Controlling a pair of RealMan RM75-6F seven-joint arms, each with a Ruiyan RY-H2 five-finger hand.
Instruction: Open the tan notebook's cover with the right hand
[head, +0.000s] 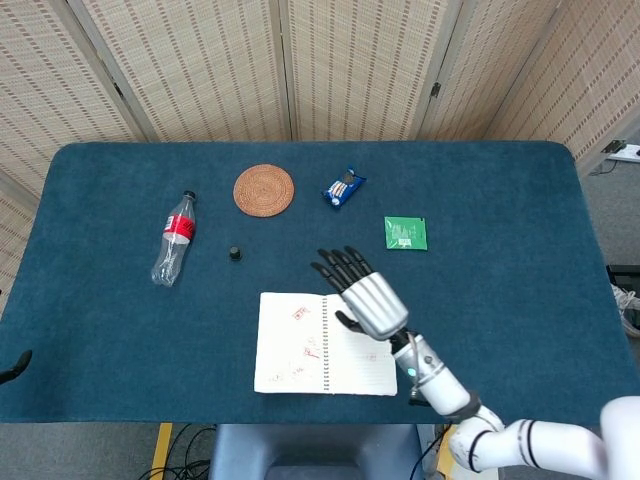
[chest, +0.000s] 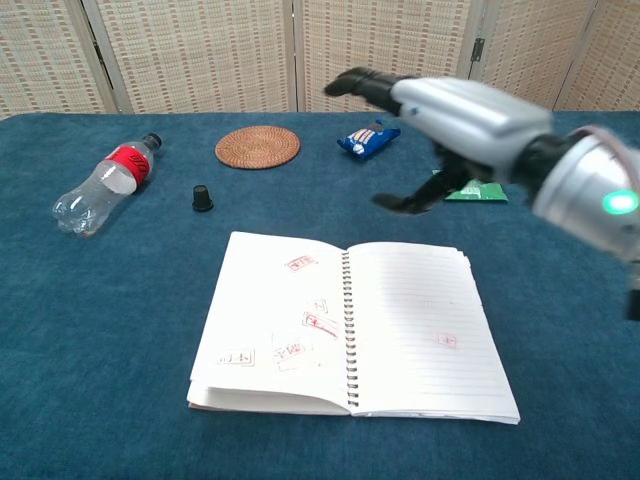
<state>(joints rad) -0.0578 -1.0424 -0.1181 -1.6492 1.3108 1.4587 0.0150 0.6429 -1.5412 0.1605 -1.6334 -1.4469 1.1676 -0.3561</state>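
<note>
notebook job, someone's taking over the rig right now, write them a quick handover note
Right hand: raised above the table past the notebook's far right corner, fingers spread, holding nothing.
Left hand: partly in view at the head picture's left edge.
Notebook: lies open flat near the front edge, spiral in the middle, stamped page on the left, lined page on the right.
Done: the cover is open.
Left: nothing on the notebook itself; probably just bring the right arm back clear of the green packet and snack bag.

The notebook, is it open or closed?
Open. The notebook lies flat with both pages spread either side of its spiral binding, and the right hand is above it, not touching.
</note>
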